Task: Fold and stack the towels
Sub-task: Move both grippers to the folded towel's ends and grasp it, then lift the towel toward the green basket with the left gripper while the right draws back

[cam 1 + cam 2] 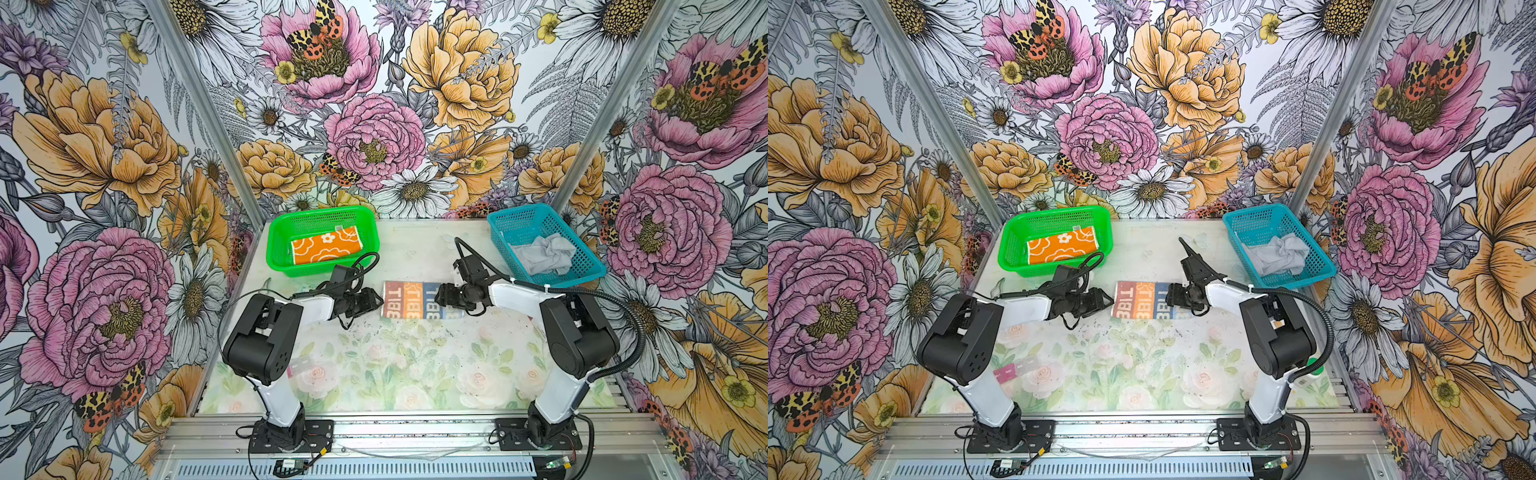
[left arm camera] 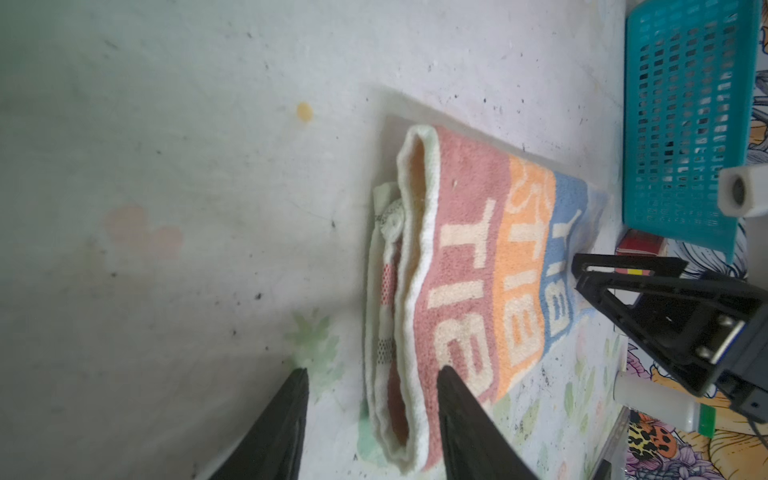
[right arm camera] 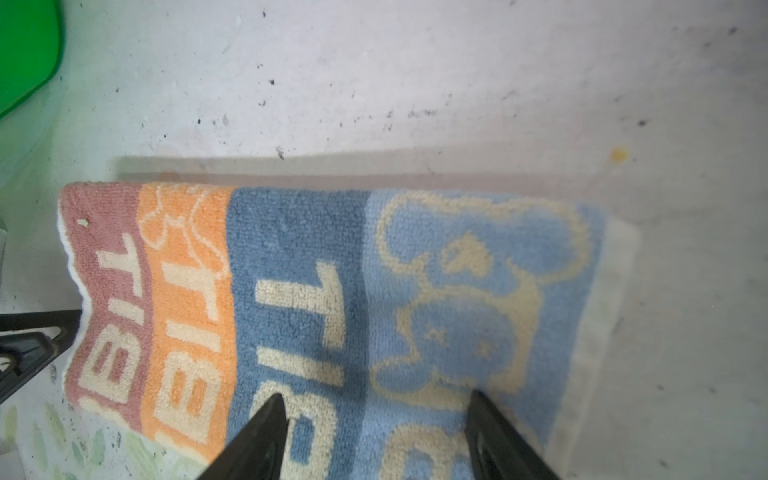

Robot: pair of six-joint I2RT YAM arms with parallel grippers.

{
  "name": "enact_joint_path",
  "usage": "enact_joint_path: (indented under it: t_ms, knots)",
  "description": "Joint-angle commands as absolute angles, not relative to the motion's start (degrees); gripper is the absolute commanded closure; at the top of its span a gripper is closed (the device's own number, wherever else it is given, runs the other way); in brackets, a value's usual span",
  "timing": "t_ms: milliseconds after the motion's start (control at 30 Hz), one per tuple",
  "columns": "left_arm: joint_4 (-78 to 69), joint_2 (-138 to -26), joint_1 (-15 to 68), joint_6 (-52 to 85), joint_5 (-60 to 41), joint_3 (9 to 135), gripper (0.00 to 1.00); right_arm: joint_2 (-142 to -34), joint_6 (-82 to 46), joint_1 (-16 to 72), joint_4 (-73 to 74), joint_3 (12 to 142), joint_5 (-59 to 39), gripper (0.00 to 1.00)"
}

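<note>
Item 1: lettered towel (image 1: 415, 300). Red, orange and blue panels with big white letters, lying folded flat on the table (image 1: 415, 365), about midway between the two arms. From the left wrist, its layered white-edged end (image 2: 399, 291) faces the camera.

Item 2: left gripper (image 2: 374, 374). At the red end of the lettered towel. Fingers spread apart, one over the bare table just off that end, one over the red panel. Nothing is pinched between them.

Item 3: right gripper (image 3: 376, 395). At the opposite, blue end of the lettered towel. Fingers spread wide with the tips over the blue panels. I cannot tell whether they touch the pile.

Item 4: orange towel (image 1: 326, 248). White flower outlines, folded, lying inside the green basket (image 1: 320, 216), behind the lettered towel and off to its left.

Item 5: grey towel (image 1: 544, 254). Plain and crumpled in a heap inside the blue basket (image 1: 523, 216), behind the lettered towel and off to its right.
</note>
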State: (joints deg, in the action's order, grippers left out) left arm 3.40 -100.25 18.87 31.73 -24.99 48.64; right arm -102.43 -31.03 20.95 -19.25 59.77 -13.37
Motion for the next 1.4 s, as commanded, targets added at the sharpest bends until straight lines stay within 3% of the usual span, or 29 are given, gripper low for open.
enact_joint_path:
  t_ms: [0, 300, 700, 867, 1100, 1200, 1233, 1367]
  knots:
    - [0.5, -101.8, 18.0, 33.0, -28.7, 48.1, 0.48, -101.1, -30.4, 20.5, -20.8, 58.9, -12.7, 0.3]
    - [-6.0, -107.9, 18.1, 36.1, -34.8, 47.7, 0.45, -101.2, -30.1, 20.5, -21.1, 59.0, -13.0, 0.3]
    - [-9.8, -111.1, 19.7, 39.2, -35.6, 48.5, 0.53, -101.4, -29.7, 20.5, -21.2, 59.3, -13.6, 0.3]
    - [-9.8, -109.6, 20.6, 40.3, -34.6, 49.7, 0.63, -100.8, -29.3, 20.5, -21.2, 59.1, -13.5, 0.3]
    - [-0.5, -106.9, 21.9, 37.3, -30.7, 55.7, 1.0, -98.7, -28.3, 20.6, -21.0, 59.3, -15.4, 0.29]
    - [5.9, -106.3, 22.5, 34.9, -28.3, 60.5, 1.0, -95.3, -27.0, 20.9, -21.1, 59.2, -15.3, 0.2]
    - [9.6, -106.0, 23.0, 33.2, -26.4, 63.1, 1.0, -93.8, -26.8, 20.8, -21.1, 58.9, -15.0, 0.02]
    - [26.6, -107.1, 25.4, 25.9, -16.2, 76.9, 1.0, -87.1, -26.9, 20.4, -21.2, 57.1, -15.1, 0.01]
